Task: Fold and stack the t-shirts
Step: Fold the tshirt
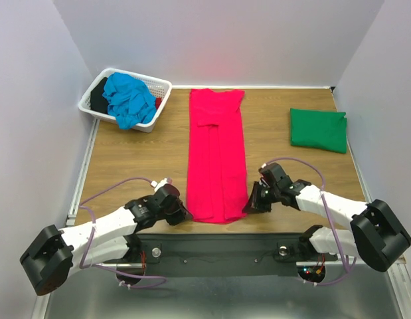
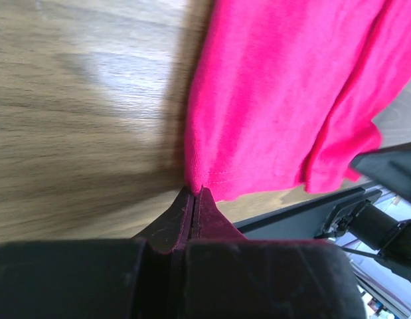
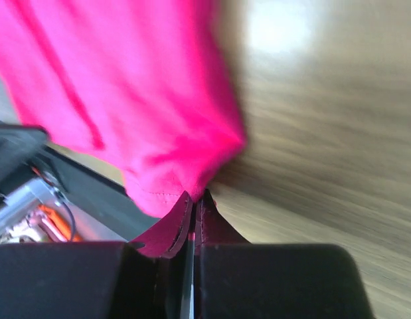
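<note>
The crimson-pink t-shirt (image 1: 216, 154) lies as a long narrow strip down the middle of the table, sides folded in. My left gripper (image 1: 184, 214) is shut on its near left hem corner (image 2: 204, 174). My right gripper (image 1: 249, 206) is shut on its near right hem corner (image 3: 185, 178). The green t-shirt (image 1: 317, 129) lies folded at the far right. The turquoise-blue t-shirt (image 1: 129, 99) is bunched in the basket.
A white lattice laundry basket (image 1: 156, 118) stands at the far left with a dark garment (image 1: 99, 101) beside the blue one. The table's front edge and a dark metal rail (image 1: 218, 247) run just below the shirt's hem.
</note>
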Available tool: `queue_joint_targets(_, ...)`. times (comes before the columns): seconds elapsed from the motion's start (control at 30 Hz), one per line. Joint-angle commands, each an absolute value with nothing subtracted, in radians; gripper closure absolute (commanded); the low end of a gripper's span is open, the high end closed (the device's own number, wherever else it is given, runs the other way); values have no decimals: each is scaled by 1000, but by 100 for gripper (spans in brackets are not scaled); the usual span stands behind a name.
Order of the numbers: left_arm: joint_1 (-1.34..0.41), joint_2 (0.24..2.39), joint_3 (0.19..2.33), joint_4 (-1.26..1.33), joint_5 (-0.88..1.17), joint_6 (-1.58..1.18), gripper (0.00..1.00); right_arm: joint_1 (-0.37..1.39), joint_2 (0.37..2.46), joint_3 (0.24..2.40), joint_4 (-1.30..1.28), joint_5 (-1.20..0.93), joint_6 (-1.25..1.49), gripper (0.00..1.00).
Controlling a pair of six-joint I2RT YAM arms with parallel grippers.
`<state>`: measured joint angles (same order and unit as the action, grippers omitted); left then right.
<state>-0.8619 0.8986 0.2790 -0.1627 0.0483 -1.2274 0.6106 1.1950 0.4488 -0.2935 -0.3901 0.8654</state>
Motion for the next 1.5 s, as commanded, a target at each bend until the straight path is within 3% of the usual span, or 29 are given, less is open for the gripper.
queue_joint_targets(0.0, -851, 913, 385, -161, 12, -1172, 100, 620, 1181, 578, -273, -313, 824, 100)
queue_joint_targets(0.5, -601, 1271, 827, -118, 37, -890, 100, 540, 1354, 957, -290, 29, 730, 100)
queue_joint_targets(1.07, -420, 1673, 1256, -104, 97, -675, 100, 335, 1724, 1313, -229, -141, 638, 99)
queue_joint_targets(1.47, -380, 1864, 1423, -97, 141, -597, 100, 281, 1911, 1468, -219, -204, 581, 99)
